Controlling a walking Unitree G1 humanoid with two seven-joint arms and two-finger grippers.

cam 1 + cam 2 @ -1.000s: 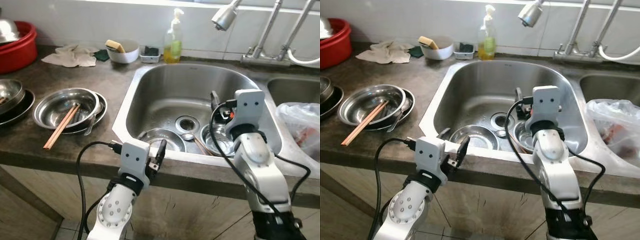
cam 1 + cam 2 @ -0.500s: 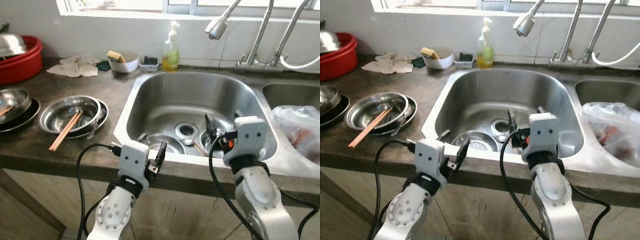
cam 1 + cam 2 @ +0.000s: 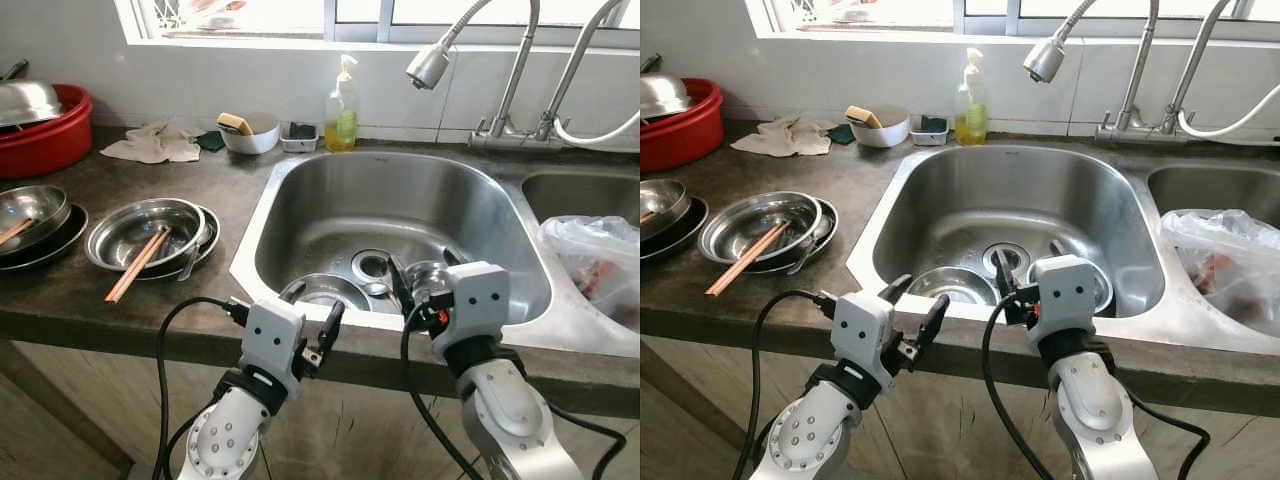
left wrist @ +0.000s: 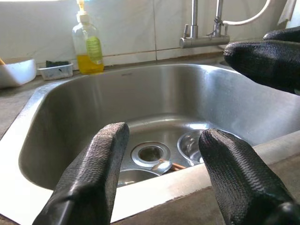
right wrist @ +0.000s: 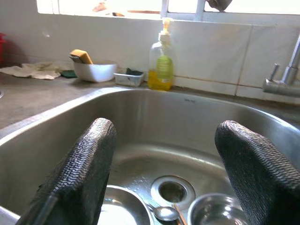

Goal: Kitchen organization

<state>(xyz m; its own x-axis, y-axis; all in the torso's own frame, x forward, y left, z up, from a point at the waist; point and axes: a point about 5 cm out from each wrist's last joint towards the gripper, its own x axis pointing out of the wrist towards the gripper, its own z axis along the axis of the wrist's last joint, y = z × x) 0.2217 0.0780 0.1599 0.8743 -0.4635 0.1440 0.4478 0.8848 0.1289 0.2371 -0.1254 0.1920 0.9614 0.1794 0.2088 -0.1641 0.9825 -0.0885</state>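
You're at the approach step — left gripper [image 3: 308, 320] and right gripper [image 3: 420, 283] both spread wide, empty, at the sink [image 3: 300, 170] front rim — next, reach to 12 o'clock for the bowls [image 3: 325, 291] by the drain.

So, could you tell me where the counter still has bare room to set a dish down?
Free: the counter strip between the stacked steel bowls with chopsticks and the sink rim. Crowded: the sink bottom, the backsplash around the sponge bowl.
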